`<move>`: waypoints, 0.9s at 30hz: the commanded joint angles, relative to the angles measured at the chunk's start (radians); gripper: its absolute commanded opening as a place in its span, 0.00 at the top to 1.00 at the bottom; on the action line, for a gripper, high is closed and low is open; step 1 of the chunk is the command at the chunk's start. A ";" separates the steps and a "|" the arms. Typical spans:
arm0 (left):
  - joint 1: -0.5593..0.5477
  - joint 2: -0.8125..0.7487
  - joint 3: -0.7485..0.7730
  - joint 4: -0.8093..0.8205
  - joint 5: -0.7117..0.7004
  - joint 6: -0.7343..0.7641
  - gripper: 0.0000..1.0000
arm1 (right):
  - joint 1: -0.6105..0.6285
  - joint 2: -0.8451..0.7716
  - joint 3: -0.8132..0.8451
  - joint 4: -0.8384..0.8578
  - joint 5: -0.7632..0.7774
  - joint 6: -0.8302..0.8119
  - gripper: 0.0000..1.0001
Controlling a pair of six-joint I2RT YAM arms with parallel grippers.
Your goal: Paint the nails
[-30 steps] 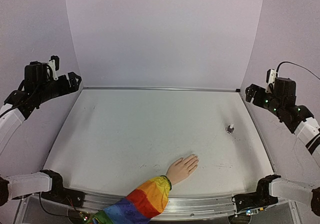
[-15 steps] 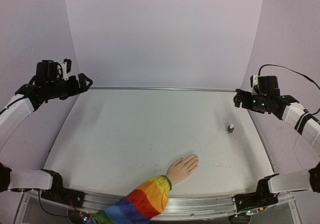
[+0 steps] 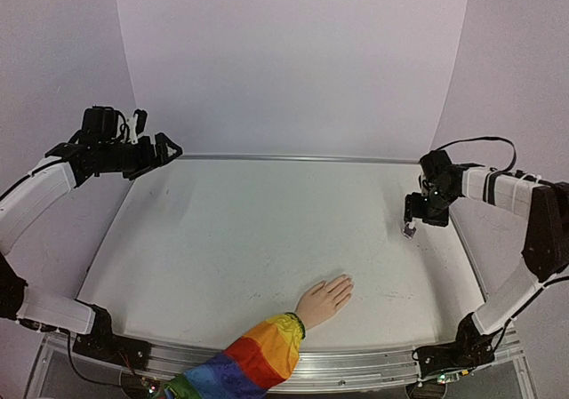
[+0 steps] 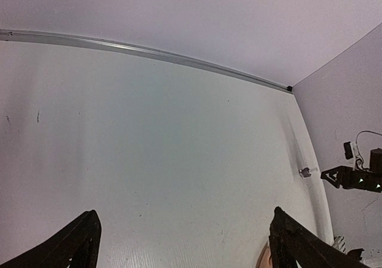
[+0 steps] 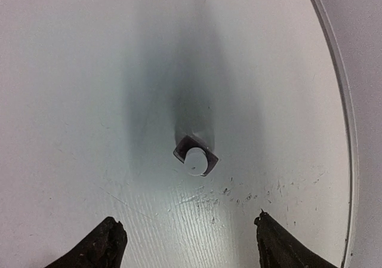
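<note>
The pale mannequin hand (image 3: 326,298) lies palm down near the table's front edge, in a rainbow-striped sleeve (image 3: 253,359). Its nails are too small to make out from the top view. A small dark polish bottle with a silver cap (image 3: 410,230) stands upright at the right side of the table. My right gripper (image 3: 415,214) hovers just above it, open, and in the right wrist view the bottle (image 5: 196,157) lies a little ahead of the gripper (image 5: 188,220), with nothing between the fingers. My left gripper (image 3: 169,150) is raised at the far left, open and empty (image 4: 185,214).
A metal strip (image 3: 284,158) runs along the table's back edge below the lilac backdrop. The right table rim (image 5: 340,101) passes close by the bottle. Scuff marks (image 5: 250,196) speckle the surface near it. The left wrist view shows the bottle (image 4: 306,172) far off.
The right arm has swung inward and down from the right wall to just above the bottle. The left arm has reached further right and forward, still raised. Hand and bottle have not moved.
</note>
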 commanded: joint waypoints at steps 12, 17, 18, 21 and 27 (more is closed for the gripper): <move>-0.007 0.024 0.032 0.090 0.083 -0.045 0.01 | -0.014 0.168 0.067 0.048 0.090 0.009 0.36; -0.007 0.036 0.032 0.098 0.102 -0.060 0.01 | -0.015 0.204 0.101 0.068 0.104 0.001 0.45; -0.007 0.039 0.032 0.100 0.103 -0.061 0.01 | -0.015 0.209 0.105 0.069 0.106 0.001 0.46; -0.008 0.042 0.033 0.100 0.107 -0.062 0.00 | -0.015 0.219 0.113 0.069 0.109 0.002 0.49; -0.008 0.052 0.045 0.100 0.125 -0.059 0.01 | -0.015 0.240 0.115 0.069 0.094 0.005 0.57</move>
